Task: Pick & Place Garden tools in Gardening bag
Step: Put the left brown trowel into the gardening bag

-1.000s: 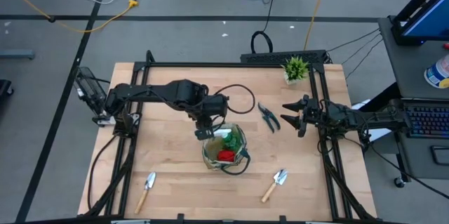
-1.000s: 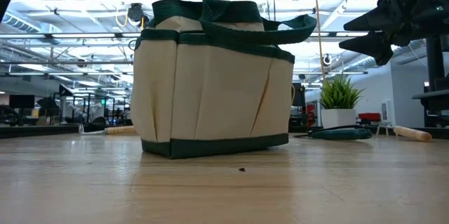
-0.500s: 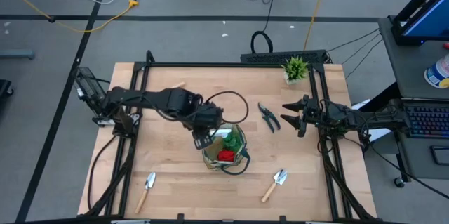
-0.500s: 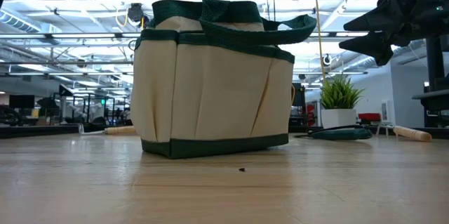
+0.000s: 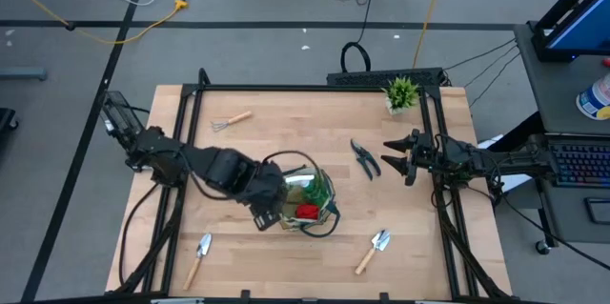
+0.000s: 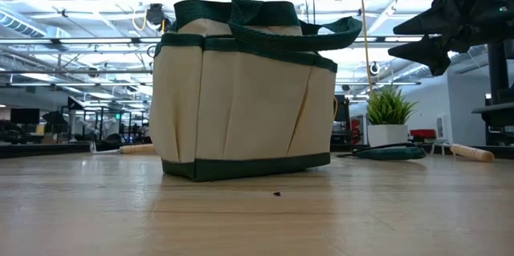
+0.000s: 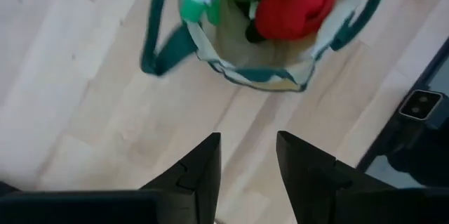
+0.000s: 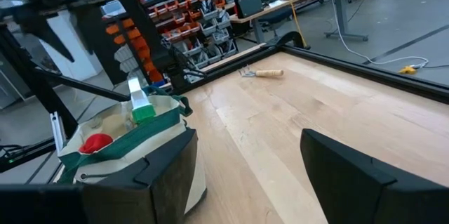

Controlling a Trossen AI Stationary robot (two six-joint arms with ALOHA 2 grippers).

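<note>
The left gripper (image 5: 267,216) hangs just beside the gardening bag (image 5: 307,201), on the bag's left, its fingers (image 7: 203,168) parted by a narrow gap with nothing between them. The bag stands near the middle of the table (image 5: 286,132) and already holds a red glove (image 5: 307,212) and a green-white item (image 5: 310,190). Right of the bag lie the dark pruning shears (image 5: 364,157), and beyond them the right gripper (image 5: 394,157) waits at the table's right side, jaws spread wide and empty. A mini rake (image 5: 230,120) lies toward the far left, one trowel (image 5: 199,256) at the near left, another trowel (image 5: 373,250) at the near right. A potted plant (image 5: 401,93) sits in the far right corner.
</note>
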